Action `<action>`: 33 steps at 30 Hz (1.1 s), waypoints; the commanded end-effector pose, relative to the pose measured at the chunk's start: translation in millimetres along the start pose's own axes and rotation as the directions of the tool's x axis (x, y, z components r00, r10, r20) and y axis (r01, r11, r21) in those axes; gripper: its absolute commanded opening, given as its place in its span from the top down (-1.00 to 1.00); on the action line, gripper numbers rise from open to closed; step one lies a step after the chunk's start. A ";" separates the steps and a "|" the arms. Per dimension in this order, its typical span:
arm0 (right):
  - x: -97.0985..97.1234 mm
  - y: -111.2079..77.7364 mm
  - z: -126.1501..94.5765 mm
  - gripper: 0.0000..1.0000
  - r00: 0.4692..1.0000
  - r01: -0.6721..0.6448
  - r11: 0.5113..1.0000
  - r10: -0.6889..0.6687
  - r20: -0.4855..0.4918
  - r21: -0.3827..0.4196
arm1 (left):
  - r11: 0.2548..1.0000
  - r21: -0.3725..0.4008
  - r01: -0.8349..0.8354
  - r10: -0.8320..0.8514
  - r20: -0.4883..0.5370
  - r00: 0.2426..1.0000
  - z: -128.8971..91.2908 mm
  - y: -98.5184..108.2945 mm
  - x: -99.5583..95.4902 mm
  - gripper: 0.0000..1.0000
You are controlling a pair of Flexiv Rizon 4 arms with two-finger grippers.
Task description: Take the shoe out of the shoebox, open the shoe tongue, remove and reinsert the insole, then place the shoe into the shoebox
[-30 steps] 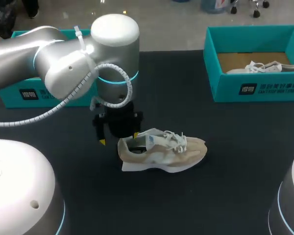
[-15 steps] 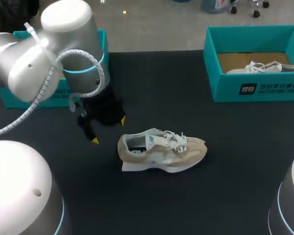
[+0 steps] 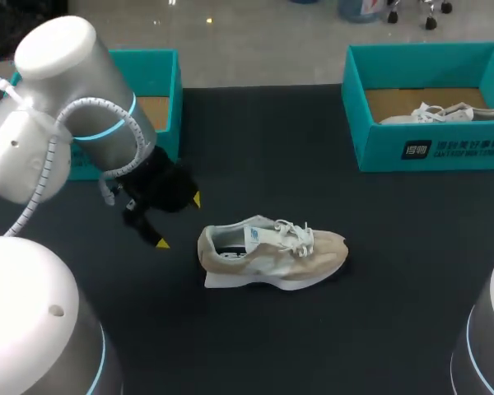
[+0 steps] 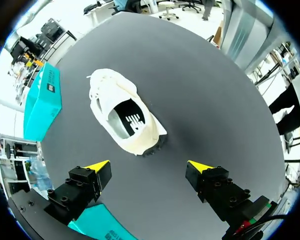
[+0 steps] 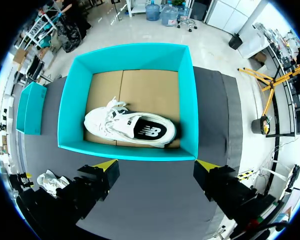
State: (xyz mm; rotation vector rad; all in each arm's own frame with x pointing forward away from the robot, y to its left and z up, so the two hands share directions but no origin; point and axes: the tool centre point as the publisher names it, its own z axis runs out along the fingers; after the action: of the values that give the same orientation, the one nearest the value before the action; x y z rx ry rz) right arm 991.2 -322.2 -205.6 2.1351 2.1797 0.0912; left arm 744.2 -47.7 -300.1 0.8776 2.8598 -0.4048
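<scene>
Shoe [image 3: 272, 255], beige with white laces, lies on its sole in the middle of the black table [image 3: 395, 313], toe to the right, outside both boxes. At far left stands a teal shoebox [image 3: 160, 90]. My left gripper [image 3: 179, 220] hovers between it and the shoe's heel, fingers spread wide, holding nothing. At right, a second teal shoebox [image 3: 428, 152] holds a white shoe [image 3: 445, 113]. My right gripper [image 5: 157, 164] hangs above that box's near wall, fingers spread, empty.
</scene>
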 end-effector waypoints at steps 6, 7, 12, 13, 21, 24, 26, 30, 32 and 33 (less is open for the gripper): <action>-0.1 0.8 -0.1 -1.00 1.000 0.000 1.000 0.000 0.001 0.002 | 0.946 0.226 0.231 -0.265 0.133 0.955 10.8 18.1 17.0 -1.00; -0.1 0.8 -0.1 -1.00 1.000 0.000 1.000 0.000 0.001 0.002 | 0.936 0.245 0.252 -0.291 0.139 0.947 12.2 19.1 18.6 -1.00; -0.1 0.8 -0.1 -1.00 1.000 0.000 1.000 0.000 0.001 0.002 | 0.864 0.366 0.345 -0.408 0.111 0.906 16.5 23.5 22.8 -1.00; -0.1 0.8 -0.1 -1.00 1.000 0.000 1.000 0.000 0.001 0.002 | 0.859 0.377 0.347 -0.410 0.097 0.907 16.8 23.6 22.8 -1.00; -0.1 0.8 -0.1 -1.00 1.000 0.000 1.000 0.000 0.001 0.002 | 0.862 0.374 0.342 -0.398 0.083 0.914 16.6 23.9 22.6 -1.00; -0.1 0.8 -0.1 -1.00 1.000 0.000 1.000 0.000 0.001 0.002 | 0.862 0.374 0.342 -0.398 0.083 0.914 16.6 23.9 22.6 -1.00; -0.1 0.8 -0.1 -1.00 1.000 0.000 1.000 0.000 0.001 0.002 | 0.862 0.374 0.342 -0.398 0.083 0.914 16.6 23.9 22.6 -1.00; -0.1 0.8 -0.1 -1.00 1.000 0.000 1.000 0.000 0.001 0.002 | 0.783 0.466 0.413 -0.496 0.066 0.866 31.0 24.8 24.7 -1.00; -0.1 0.8 -0.1 -1.00 1.000 0.000 1.000 0.000 0.001 0.002 | 0.754 0.492 0.435 -0.531 0.067 0.845 39.3 25.1 24.9 -1.00; -0.1 0.8 -0.1 -1.00 1.000 0.000 1.000 0.000 0.001 0.002 | 0.736 0.518 0.436 -0.538 0.057 0.841 43.0 25.3 24.6 -1.00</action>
State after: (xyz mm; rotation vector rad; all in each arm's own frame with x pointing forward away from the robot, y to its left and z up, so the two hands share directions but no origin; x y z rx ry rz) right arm 991.2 -322.2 -205.6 2.1351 2.1797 0.0911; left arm 741.5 -25.4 -332.0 0.0851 2.8390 -1.1499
